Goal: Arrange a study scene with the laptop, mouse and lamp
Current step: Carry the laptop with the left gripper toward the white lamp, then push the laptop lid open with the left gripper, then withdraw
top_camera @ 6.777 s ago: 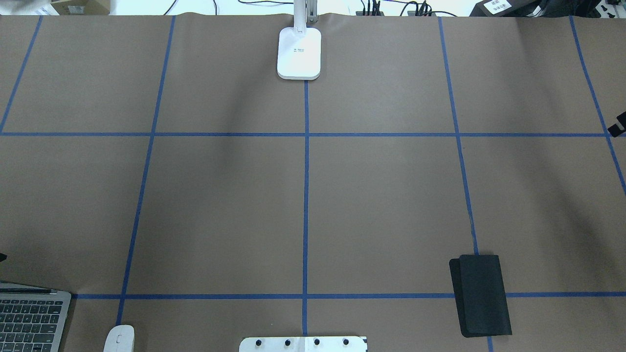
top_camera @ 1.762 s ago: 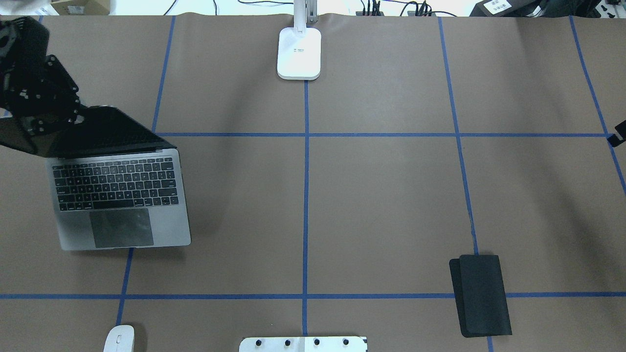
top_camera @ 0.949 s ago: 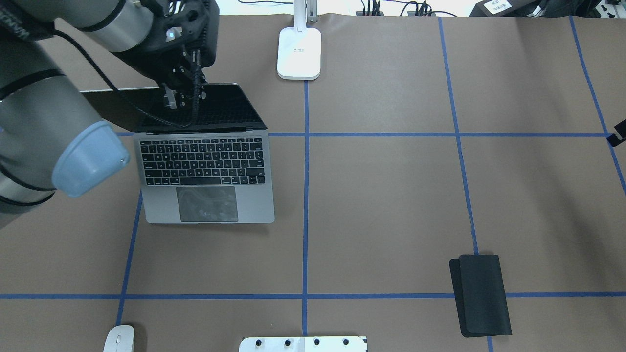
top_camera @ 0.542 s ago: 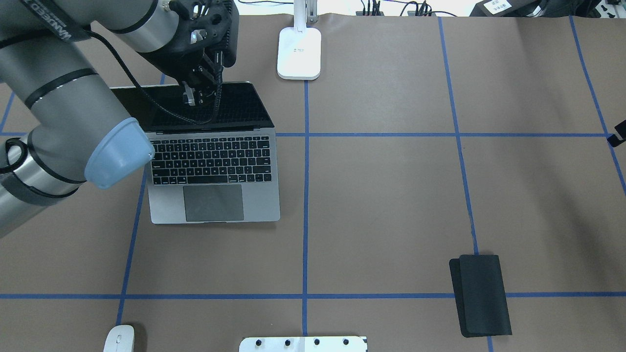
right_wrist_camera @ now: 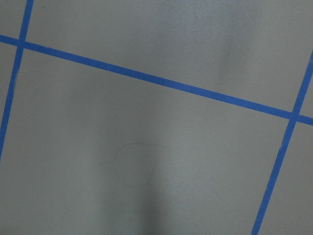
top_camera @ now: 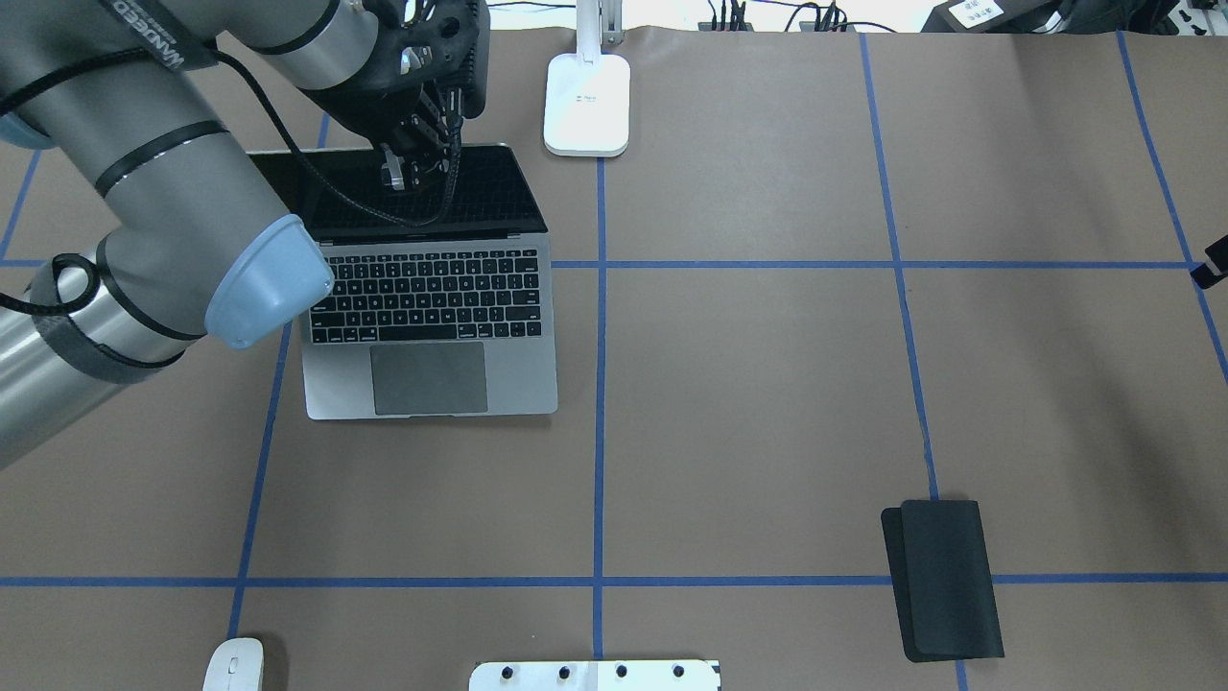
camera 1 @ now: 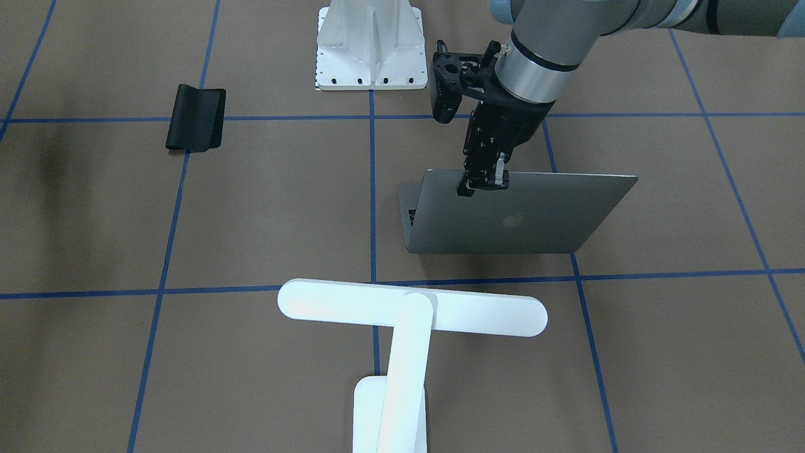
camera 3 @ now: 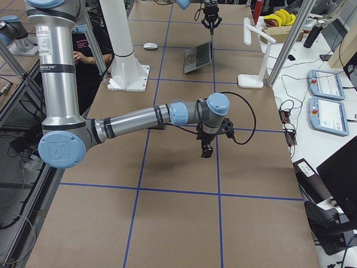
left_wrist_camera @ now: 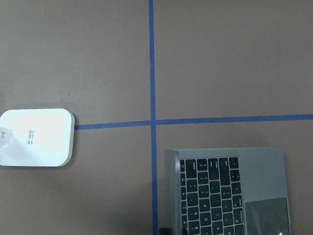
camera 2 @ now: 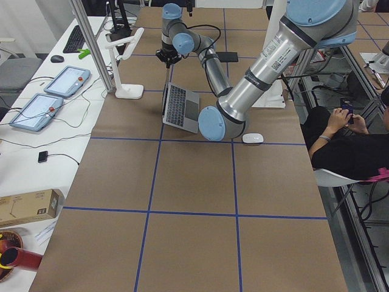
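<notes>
Left tool [camera 1: 483,181] clamped on the laptop [camera 1: 516,220] lid!
Narrow grip: it pinches the top edge of the open screen. The laptop hangs above the worktop [top_camera: 767,384], just to the robot's left of the centre tape line. The lamp [top_camera: 586,104] base is near its far corner, the mouse [top_camera: 233,664] well apart at the near edge. The right tool [camera 3: 206,151] hangs over the worktop; how far open, I cannot tell.

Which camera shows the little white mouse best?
The exterior left view: the mouse lies whole there, with nothing in front of it. The overhead view cuts it off at the bottom edge; the exterior right view shows it small and far off. The other views miss it.
</notes>
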### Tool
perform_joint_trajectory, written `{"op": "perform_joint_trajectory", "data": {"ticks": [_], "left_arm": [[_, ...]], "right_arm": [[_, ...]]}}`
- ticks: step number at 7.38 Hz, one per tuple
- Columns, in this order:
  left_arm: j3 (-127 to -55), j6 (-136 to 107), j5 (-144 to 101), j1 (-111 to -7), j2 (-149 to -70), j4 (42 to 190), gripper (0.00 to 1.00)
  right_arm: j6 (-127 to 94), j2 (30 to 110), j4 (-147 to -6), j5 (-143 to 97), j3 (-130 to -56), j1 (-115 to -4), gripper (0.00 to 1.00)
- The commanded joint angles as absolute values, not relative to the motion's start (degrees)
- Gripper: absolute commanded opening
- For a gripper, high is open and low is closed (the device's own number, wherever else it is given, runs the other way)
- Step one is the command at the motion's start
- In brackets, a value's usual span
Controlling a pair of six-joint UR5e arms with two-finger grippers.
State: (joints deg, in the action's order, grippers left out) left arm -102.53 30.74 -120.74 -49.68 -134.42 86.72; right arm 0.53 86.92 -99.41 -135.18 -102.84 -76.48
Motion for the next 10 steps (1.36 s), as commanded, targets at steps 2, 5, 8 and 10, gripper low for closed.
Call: {"op": "perform_joint_trajectory", "data": {"ticks": [2, 5, 8, 10], "left_arm": [[-96.1, 30.7, -120.3, -49.7, -135.1, 94.3, 0.00], [-95.1, 30.3, -120.2, -49.7, -135.7, 95.1, 0.00], [-94.3, 28.6, -116.2, -47.6, -135.7, 97.7, 0.01], [-94.7, 28.4, -116.3, -47.5, -135.1, 97.9, 0.02]], "right_arm": [[0.6, 86.7, -99.4, -135.2, -102.3, -76.5, 0.99], [0.6, 86.6, -99.4, -135.2, -102.3, -76.5, 0.99], [0.6, 86.6, -99.4, -135.1, -102.0, -76.5, 0.99], [0.6, 86.5, -99.4, -135.1, -101.7, -76.5, 0.99]]}}
